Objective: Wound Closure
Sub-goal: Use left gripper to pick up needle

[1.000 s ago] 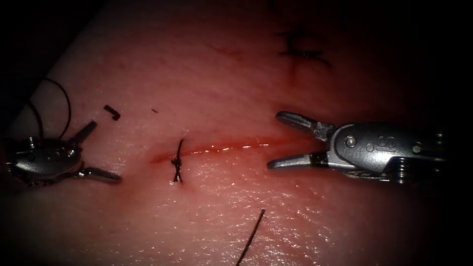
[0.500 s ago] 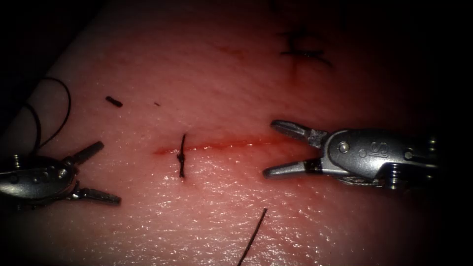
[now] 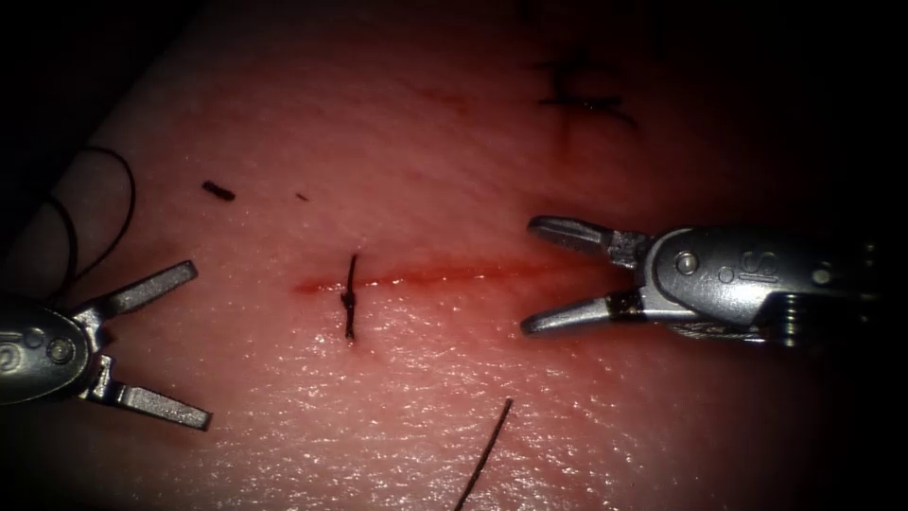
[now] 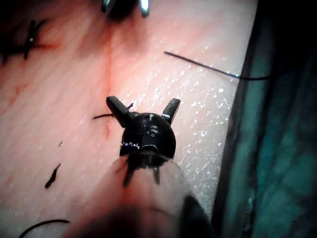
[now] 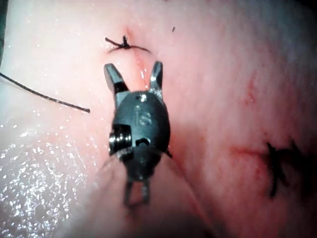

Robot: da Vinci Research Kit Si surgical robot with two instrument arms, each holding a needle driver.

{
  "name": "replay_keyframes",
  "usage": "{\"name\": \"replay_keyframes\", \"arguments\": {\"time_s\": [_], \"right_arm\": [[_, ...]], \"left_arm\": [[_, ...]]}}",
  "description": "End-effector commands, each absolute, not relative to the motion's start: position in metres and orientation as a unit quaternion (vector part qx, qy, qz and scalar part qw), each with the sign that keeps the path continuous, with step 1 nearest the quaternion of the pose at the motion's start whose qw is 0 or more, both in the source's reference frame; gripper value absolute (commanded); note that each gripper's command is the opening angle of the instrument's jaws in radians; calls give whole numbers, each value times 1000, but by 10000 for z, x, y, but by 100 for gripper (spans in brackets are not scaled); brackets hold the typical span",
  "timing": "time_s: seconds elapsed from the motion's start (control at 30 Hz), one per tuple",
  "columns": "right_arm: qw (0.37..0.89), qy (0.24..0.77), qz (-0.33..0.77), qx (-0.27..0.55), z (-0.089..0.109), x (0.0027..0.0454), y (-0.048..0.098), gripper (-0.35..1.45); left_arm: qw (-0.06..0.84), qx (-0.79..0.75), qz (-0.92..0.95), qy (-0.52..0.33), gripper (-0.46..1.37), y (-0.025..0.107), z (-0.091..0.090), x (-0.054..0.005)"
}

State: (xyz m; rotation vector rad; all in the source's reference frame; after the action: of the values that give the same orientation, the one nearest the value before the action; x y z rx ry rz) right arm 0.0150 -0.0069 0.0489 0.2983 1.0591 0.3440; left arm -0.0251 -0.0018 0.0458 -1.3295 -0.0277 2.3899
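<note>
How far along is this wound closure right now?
Done: one knotted stitch crosses the cut near its left end. In hand: nothing; the left tool and right tool both have open, empty jaws. Left: the cut to the stitch's right shows no stitches.

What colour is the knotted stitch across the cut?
Black: the knotted stitch stands dark against the pink tissue, clearest in the endoscope view.

Between the left gripper [image 3: 170,345] and right gripper [image 3: 534,274], both spread wide and holding nothing, bare tissue [image 3: 426,170] lies free. Only the knotted stitch [image 3: 349,300] across the cut [image 3: 445,275] and a loose thread [image 3: 484,456] below interrupt it.
</note>
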Motion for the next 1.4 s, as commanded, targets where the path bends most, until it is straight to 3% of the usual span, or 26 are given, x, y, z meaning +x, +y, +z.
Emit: {"name": "replay_keyframes", "arguments": {"time_s": [0.03, 0.47, 0.8, 0.97, 1.17, 1.4], "right_arm": [[839, 501, 156, 142, 489, 151, -69, 132], [842, 504, 139, 131, 482, 159, -72, 136], [843, 506, 135, 127, 483, 160, -72, 137], [842, 506, 136, 125, 483, 163, -72, 137], [842, 506, 136, 124, 484, 165, -73, 138], [842, 507, 137, 122, 485, 167, -74, 137]], "left_arm": [[198, -482, 853, 0, 83, -17, 458, -250], [197, -476, 857, 11, 91, -20, 453, -223], [201, -474, 857, 14, 86, -18, 460, -233], [207, -473, 856, 8, 75, -23, 463, -221], [292, -384, 875, 37, 87, -29, 474, -187], [340, -297, 892, 9, 85, -49, 493, -157]]}}
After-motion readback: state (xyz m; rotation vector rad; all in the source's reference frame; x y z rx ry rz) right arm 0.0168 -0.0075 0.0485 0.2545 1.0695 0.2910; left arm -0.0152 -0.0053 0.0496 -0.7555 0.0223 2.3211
